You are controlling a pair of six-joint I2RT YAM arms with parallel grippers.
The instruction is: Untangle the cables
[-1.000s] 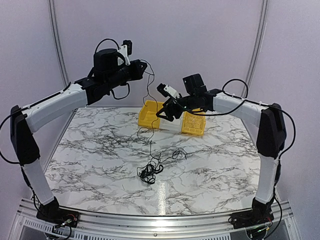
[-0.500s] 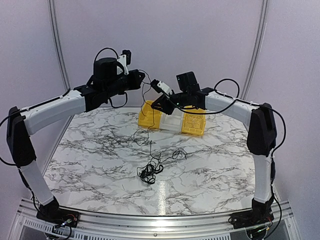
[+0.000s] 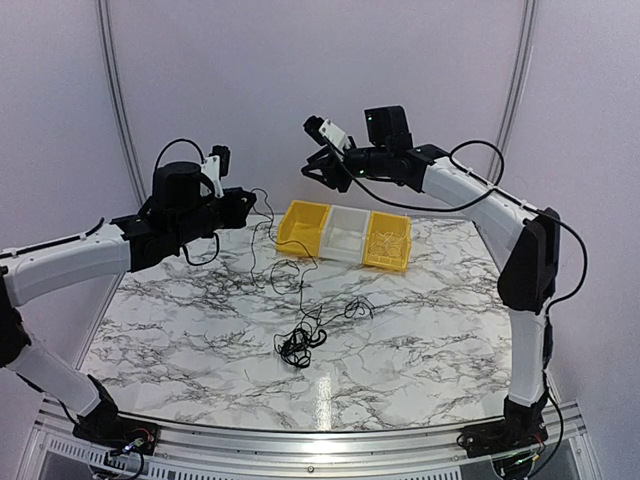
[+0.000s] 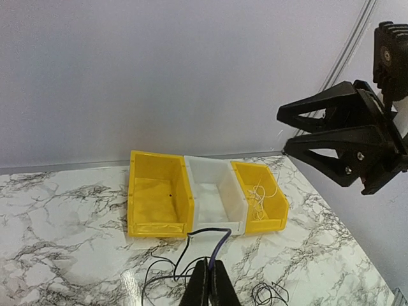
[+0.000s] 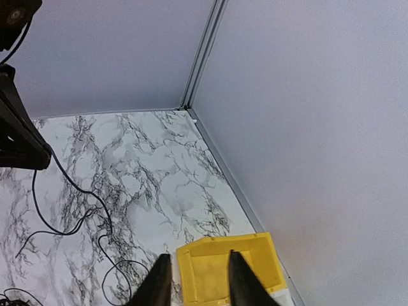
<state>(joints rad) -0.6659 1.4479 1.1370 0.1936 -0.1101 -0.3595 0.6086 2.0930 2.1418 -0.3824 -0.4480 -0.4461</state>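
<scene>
A loose knot of thin black cables (image 3: 298, 342) lies mid-table, with a small loop (image 3: 360, 306) to its right. One dark strand (image 3: 270, 240) rises from the table to my left gripper (image 3: 248, 205), held left of the bins. In the left wrist view the left gripper (image 4: 209, 284) is shut on that strand (image 4: 223, 239). My right gripper (image 3: 316, 168) hangs high above the yellow bin (image 3: 300, 228), apart from the cables. In its own view the right gripper (image 5: 197, 271) is open and holds nothing. The strand (image 5: 70, 185) trails over the marble below.
Three bins stand in a row at the back: yellow (image 4: 156, 201), white (image 4: 217, 191) and yellow (image 4: 274, 204), the last holding a whitish wire (image 4: 258, 194). The right gripper (image 4: 285, 131) hangs at the upper right of the left wrist view. Walls close the table's back and sides.
The left arm has dropped and swung left, pulling its strand along. The right arm has risen above the bins and its jaws have narrowed.
</scene>
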